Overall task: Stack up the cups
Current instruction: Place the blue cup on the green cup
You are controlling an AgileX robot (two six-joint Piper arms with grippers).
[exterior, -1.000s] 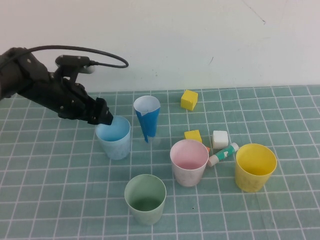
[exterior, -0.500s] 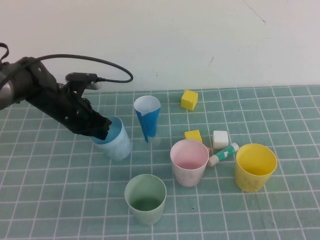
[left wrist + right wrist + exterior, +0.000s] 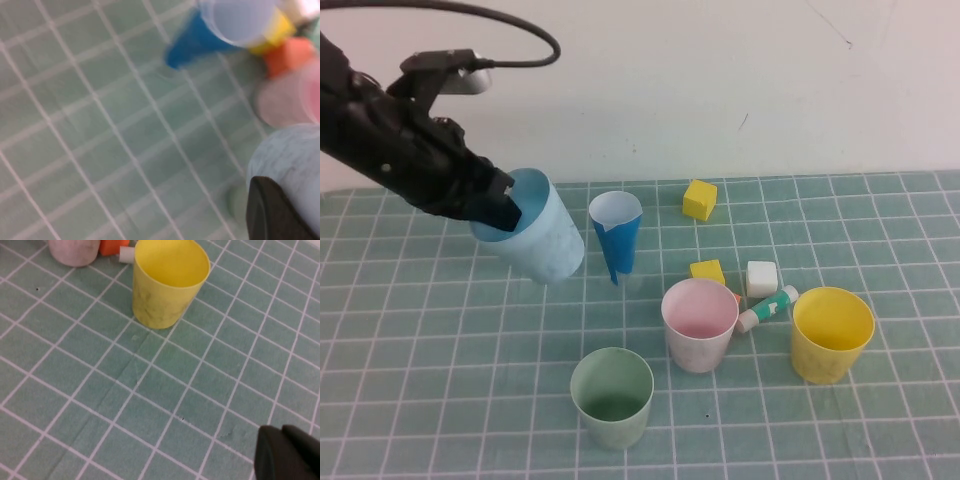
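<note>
My left gripper (image 3: pixel 498 205) is shut on the rim of the light blue cup (image 3: pixel 542 243), which hangs tilted above the mat at the left. In the left wrist view that blue cup (image 3: pixel 295 160) sits against a dark finger (image 3: pixel 270 212). The pink cup (image 3: pixel 699 325) stands upright at the middle, the yellow cup (image 3: pixel 831 334) to its right and the pale green cup (image 3: pixel 611 396) in front. My right gripper (image 3: pixel 290 452) is shut, empty, high over the mat near the yellow cup (image 3: pixel 167 282); it does not show in the high view.
A dark-blue-and-white paper cone (image 3: pixel 617 238) stands just right of the lifted cup. Yellow blocks (image 3: pixel 699 198) (image 3: pixel 706 271), a white block (image 3: pixel 760 277) and a small tube (image 3: pixel 766 308) lie behind the pink and yellow cups. A white wall closes the far edge.
My left gripper closed on the blue cup's rim, then lifted it off the mat and tipped it, moving up and slightly left. The other cups did not move.
</note>
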